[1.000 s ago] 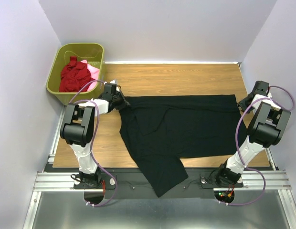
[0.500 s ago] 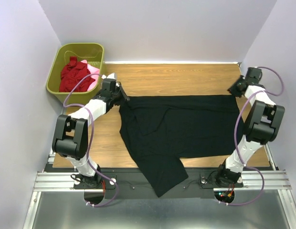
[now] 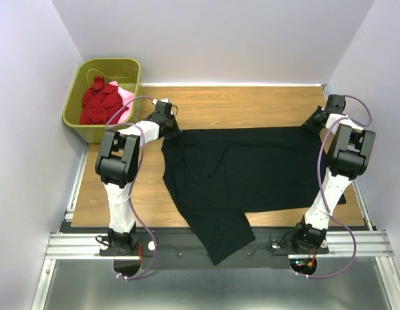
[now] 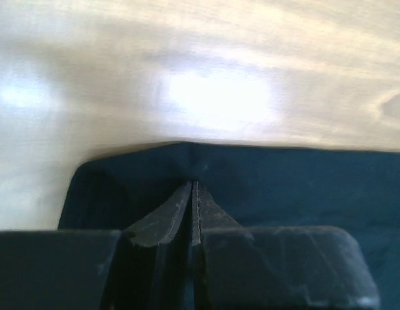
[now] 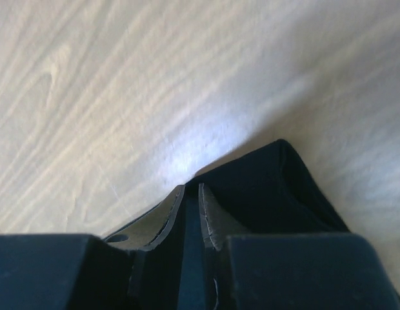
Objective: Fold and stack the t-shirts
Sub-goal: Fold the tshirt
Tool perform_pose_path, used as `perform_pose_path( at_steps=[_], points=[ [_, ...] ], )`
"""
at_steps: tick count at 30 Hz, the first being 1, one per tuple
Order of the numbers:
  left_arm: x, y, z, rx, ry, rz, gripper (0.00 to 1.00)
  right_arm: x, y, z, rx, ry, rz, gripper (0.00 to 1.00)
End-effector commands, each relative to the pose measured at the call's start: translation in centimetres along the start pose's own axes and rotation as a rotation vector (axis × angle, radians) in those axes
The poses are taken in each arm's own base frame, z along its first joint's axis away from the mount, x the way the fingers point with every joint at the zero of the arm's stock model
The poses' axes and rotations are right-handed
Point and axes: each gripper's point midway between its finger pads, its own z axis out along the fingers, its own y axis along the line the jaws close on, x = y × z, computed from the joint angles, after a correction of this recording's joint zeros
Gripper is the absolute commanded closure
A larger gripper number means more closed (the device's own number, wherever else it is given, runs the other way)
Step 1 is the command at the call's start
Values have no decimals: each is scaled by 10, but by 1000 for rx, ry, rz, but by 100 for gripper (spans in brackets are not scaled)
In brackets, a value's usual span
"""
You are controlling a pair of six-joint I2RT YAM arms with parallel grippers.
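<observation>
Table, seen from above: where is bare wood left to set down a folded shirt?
Bare table runs as a strip between the black t-shirt and the back wall; a smaller patch lies left of the shirt, beside the left arm. The middle is covered, and the left gripper and right gripper pinch its far corners.

The left gripper [image 4: 193, 187] has its two dark fingers [image 4: 168, 216] pressed almost together. At their tips the edge of the black t-shirt [image 4: 303, 187] rises into a small peak and seems pinched, though dark on dark blurs the contact. Left of the fingers the cloth ends in a rounded corner. Beyond the tips lies the pale wooden table [image 4: 122, 77], with a bright glare patch.
</observation>
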Motion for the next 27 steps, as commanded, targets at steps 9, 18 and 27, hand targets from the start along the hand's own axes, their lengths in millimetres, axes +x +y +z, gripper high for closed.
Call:
perform_pose_path(
  at_steps=[9,18,27],
  points=[
    [-87,-20,11,-3,-127,86,75,-48,32,-15,-50,-131,-83,75],
    [-52,-73,-95,71,-192,197,49,24,141,-99,-300,-79,-234,54],
    [72,-116,-148,132,-112,596,45,129,169,-159,-481,65,-237,25]
  ],
)
